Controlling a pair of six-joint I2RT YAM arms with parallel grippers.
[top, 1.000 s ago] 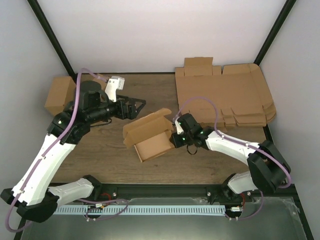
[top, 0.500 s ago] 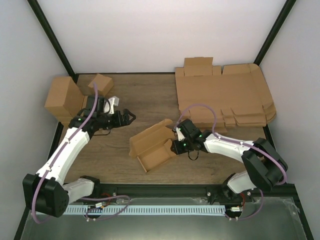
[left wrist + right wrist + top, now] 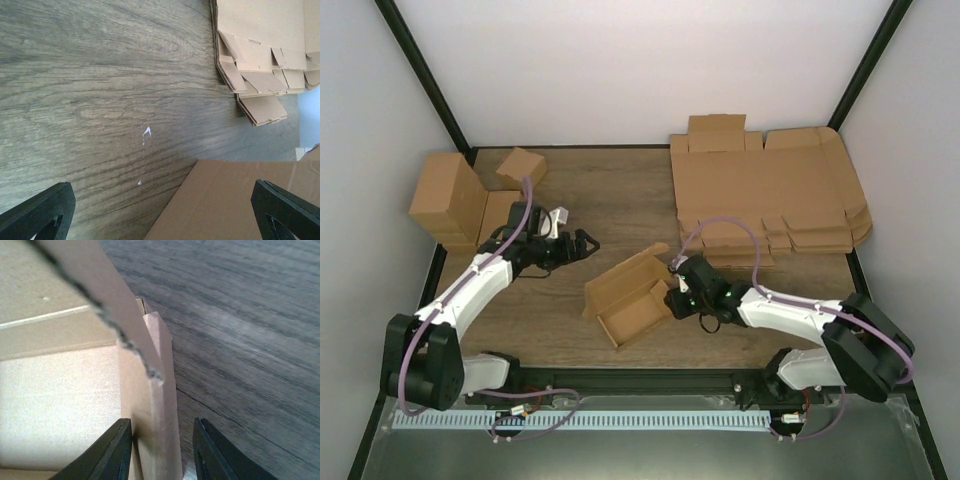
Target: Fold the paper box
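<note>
The paper box lies half-formed in the middle of the table, open side up, with its long back flap raised. My right gripper is open at the box's right end and straddles the end wall. The left finger touches the wall and the right finger stands a little clear of it. The box's inside shows at the left of the right wrist view. My left gripper is wide open and empty, just off the box's far-left corner. A brown panel of the box shows between its fingers.
A thick pile of flat cardboard sheets fills the back right and also shows in the left wrist view. Several blocky folded boxes stand at the back left. Black frame posts run up both back corners.
My left arm has swung down and nearer, so its open gripper now sits closer to the box. The box and my right gripper have shifted slightly toward the near edge.
</note>
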